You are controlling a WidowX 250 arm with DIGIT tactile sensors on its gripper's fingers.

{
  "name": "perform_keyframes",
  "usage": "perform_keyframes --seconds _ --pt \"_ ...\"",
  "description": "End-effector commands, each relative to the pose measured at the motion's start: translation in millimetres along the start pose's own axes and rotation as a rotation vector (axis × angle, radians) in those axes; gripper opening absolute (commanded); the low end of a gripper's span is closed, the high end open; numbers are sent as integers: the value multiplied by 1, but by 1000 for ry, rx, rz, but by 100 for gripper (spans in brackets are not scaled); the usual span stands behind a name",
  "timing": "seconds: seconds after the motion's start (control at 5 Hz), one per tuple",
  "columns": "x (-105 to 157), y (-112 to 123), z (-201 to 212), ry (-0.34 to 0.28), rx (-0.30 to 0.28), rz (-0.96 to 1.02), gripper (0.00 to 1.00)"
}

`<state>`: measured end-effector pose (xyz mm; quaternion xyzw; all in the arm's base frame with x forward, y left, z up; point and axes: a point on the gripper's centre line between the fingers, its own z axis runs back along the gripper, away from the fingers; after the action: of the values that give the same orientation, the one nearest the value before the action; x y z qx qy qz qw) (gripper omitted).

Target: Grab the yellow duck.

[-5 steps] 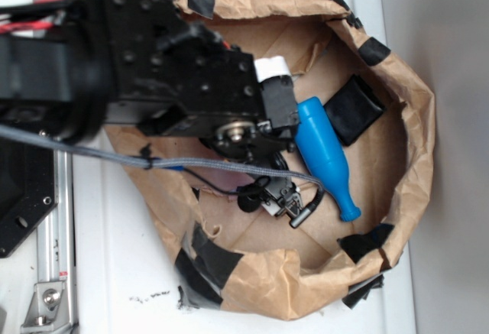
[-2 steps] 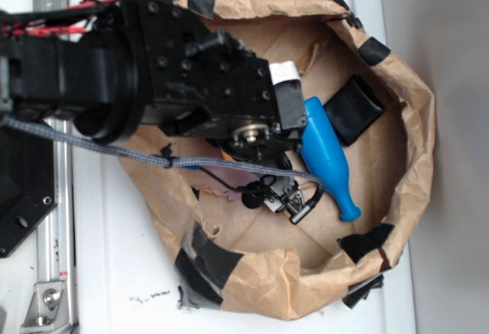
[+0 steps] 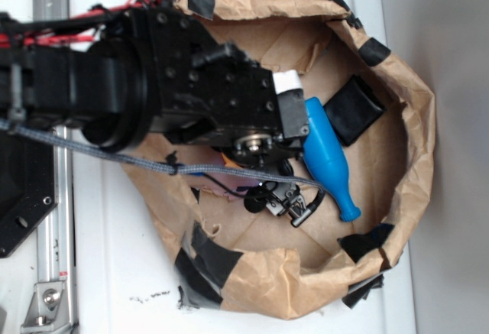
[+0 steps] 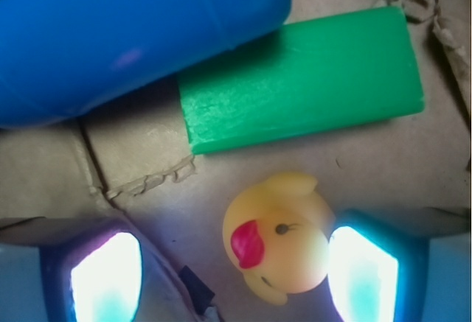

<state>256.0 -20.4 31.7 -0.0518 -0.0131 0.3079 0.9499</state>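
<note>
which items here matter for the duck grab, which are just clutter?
Job:
yellow duck, between the gripper fingers
gripper, open

Lying about:
blue bottle
green block
black object
paper bag holding everything

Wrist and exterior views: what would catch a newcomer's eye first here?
In the wrist view, the yellow duck sits low between the gripper fingers, nearer the right one, with a green block and blue bottle above. From outside, the black arm fills the left of the taped paper bag.
</note>
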Motion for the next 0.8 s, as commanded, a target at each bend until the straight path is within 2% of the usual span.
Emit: perform_keyframes --seconds 0.0,0.2,0.4,0.6 --pt "-2 -14 4 -6 -27 -11 100" --pt "-3 -15 3 7 -28 -16 100" --pt "-2 -13 -12 -19 -26 -32 100" --pt "4 -2 -37 -10 -32 -35 100"
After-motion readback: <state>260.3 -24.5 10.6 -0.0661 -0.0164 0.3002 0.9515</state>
